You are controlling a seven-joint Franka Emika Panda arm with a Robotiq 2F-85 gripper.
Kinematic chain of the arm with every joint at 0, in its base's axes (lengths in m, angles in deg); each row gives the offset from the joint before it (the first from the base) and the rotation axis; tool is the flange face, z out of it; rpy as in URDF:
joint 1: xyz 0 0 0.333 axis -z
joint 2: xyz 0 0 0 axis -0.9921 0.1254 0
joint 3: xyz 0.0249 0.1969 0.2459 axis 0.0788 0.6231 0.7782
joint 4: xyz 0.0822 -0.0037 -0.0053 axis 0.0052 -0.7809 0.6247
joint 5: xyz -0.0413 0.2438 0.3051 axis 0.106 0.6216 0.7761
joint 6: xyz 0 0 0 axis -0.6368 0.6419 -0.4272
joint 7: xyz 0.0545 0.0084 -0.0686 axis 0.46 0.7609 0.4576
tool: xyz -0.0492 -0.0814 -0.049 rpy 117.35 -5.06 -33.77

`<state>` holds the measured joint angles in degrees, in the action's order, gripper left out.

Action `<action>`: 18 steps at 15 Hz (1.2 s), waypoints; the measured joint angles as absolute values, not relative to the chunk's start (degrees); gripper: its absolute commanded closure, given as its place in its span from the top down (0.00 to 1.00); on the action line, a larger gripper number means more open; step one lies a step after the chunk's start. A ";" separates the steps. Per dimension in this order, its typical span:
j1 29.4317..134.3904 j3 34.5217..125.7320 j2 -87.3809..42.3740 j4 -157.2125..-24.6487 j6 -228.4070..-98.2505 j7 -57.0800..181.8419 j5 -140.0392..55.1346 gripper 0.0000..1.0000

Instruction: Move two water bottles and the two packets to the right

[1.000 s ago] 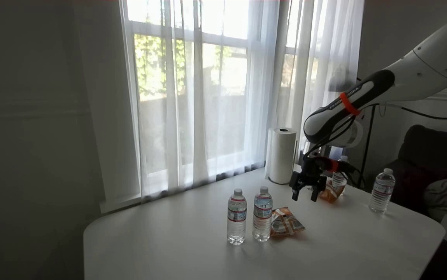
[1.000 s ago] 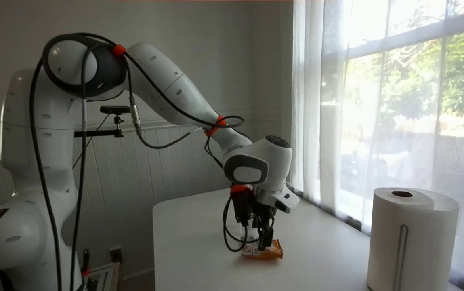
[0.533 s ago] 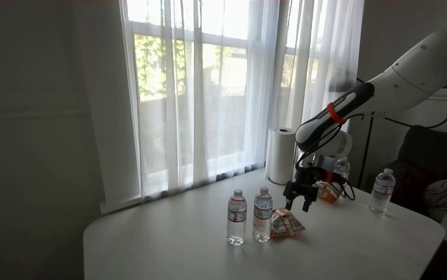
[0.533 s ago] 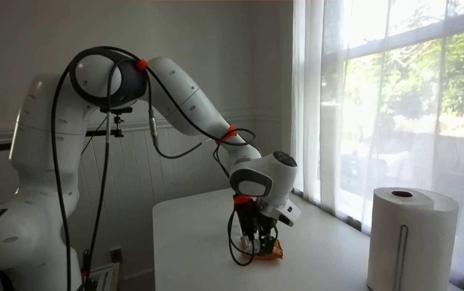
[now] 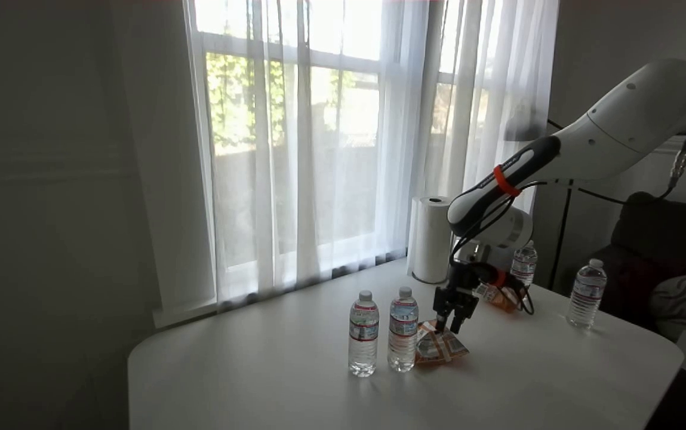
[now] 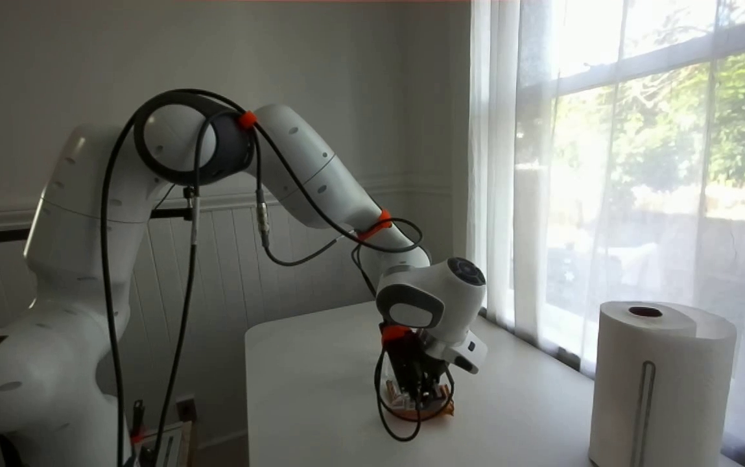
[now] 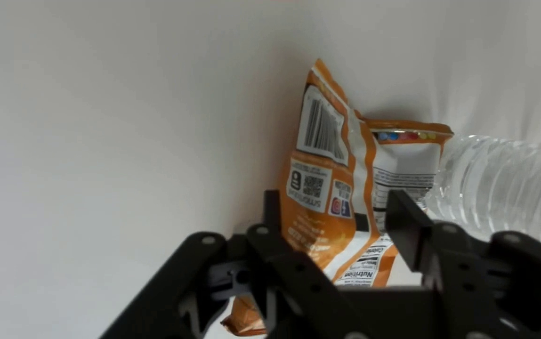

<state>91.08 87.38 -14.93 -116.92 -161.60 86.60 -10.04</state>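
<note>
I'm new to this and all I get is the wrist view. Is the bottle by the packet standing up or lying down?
Observer: Standing. An exterior view shows that bottle upright on the table.
Visitor: Oh! Is it the only one?
Observer: No, three more stand there: a second bottle beside it, and a third bottle and fourth bottle farther off.
Visitor: And is my packet the only snack?
Observer: No, a second packet lies close to the third bottle; whether they touch, I can't tell.
</note>
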 measured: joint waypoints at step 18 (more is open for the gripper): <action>91.55 84.82 -19.47 -117.71 -154.08 91.80 -24.46 0.01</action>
<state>91.55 84.82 -19.47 -117.71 -154.08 91.80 -24.46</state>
